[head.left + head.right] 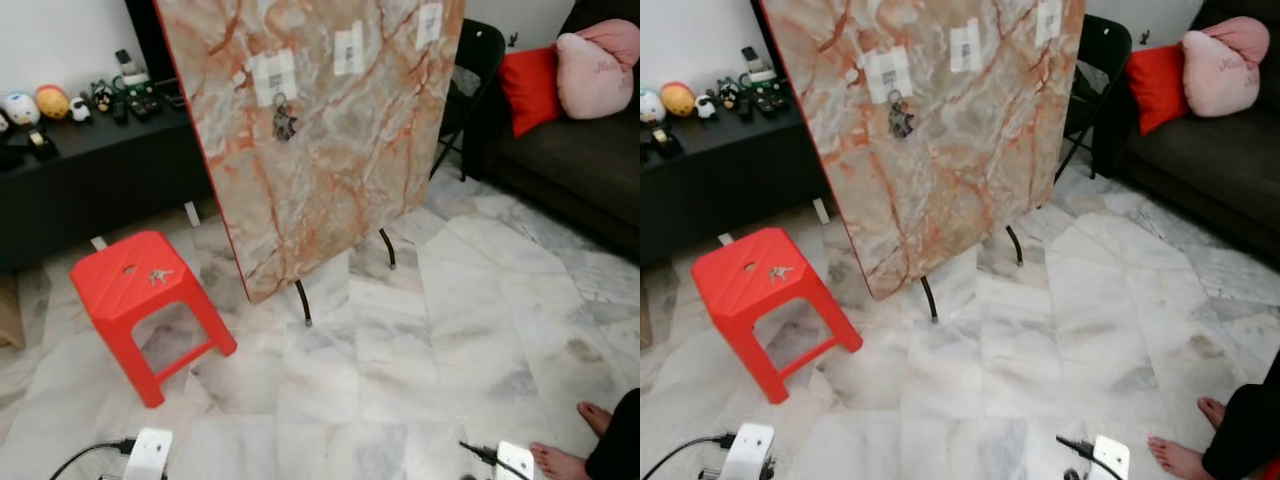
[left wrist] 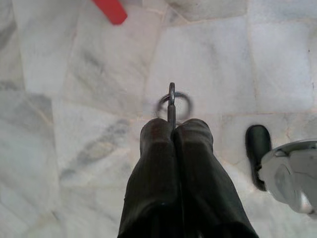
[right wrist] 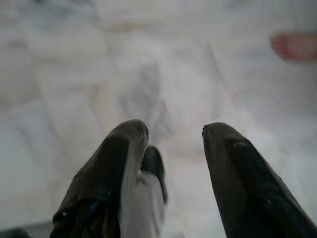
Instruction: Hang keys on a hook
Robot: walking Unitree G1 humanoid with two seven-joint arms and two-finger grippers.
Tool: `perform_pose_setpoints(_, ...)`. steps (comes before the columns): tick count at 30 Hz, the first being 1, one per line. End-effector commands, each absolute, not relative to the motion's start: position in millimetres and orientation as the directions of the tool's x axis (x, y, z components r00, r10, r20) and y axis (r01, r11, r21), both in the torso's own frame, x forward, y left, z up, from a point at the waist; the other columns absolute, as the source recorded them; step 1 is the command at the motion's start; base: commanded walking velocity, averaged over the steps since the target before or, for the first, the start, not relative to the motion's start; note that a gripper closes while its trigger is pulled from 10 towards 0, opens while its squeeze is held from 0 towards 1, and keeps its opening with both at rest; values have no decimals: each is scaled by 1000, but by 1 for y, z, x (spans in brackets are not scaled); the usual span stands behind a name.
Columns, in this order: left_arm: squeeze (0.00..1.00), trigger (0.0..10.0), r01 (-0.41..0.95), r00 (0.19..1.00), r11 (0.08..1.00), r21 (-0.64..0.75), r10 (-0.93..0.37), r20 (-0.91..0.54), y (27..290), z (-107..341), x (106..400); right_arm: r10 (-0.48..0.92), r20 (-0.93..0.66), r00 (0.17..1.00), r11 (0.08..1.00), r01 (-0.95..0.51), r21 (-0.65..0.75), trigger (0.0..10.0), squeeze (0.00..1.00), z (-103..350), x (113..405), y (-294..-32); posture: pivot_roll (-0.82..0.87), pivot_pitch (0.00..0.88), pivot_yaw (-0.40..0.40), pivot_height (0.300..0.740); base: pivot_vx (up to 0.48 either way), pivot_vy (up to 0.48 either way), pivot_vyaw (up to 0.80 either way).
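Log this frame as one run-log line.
left gripper: shut on key ring, above floor | right gripper: open, idle | board: one key bunch hung | stool: keys on top

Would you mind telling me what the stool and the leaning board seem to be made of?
The stool looks like moulded plastic: uniform glossy red, one-piece legs. The board shows orange-veined marble patterning with a slight sheen; whether real stone or a printed laminate cannot be told.

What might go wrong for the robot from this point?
The left gripper pinches only the edge of a thin key ring, so it could slip out. One key bunch already hangs on the tilted marble board; bumping it may knock it off. A person's bare foot is close by.
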State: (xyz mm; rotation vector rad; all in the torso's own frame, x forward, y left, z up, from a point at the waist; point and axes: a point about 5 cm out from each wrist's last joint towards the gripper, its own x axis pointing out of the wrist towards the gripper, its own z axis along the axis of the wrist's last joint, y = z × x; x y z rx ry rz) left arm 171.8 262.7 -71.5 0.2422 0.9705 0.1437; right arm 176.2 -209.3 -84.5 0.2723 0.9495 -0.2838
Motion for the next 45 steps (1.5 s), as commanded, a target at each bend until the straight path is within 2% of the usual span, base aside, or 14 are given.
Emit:
perform_pose_setpoints(1,0,10000,-40,541,969,244,227,-810,258,-77,164,-116,-833,541,932,350,97,10000,0,-86,173,-208,30,0,-1,740,0,0,0)
perform_pose_setpoints(4,0,10000,-77,500,972,221,230,-835,253,-84,151,-125,-839,529,930,358,87,10000,0,-86,171,-214,36,0,-8,740,0,0,0)
perform_pose_setpoints(14,0,10000,-85,496,972,219,232,-837,253,-85,150,-125,-840,528,929,359,88,10000,0,-86,171,-214,36,0,-8,740,0,0,0)
perform_pose_setpoints(17,0,10000,-74,482,975,212,221,-848,250,-88,142,-145,-850,506,924,377,66,10000,0,-86,162,-234,25,0,-2,740,0,0,0)
perform_pose_setpoints(21,0,10000,-68,487,975,211,217,-846,249,-88,143,-141,-859,492,924,377,64,10000,0,-88,158,-235,22,0,3,740,0,0,0)
perform_pose_setpoints(40,0,10000,-61,453,981,184,192,-870,248,-92,135,-139,-866,480,916,395,71,10000,0,-90,150,-238,5,0,9,740,360,0,0)
perform_pose_setpoints(45,0,10000,-70,443,980,186,198,-874,255,-91,132,-128,-867,481,919,387,79,10000,0,-91,150,-234,11,0,5,740,401,0,0)
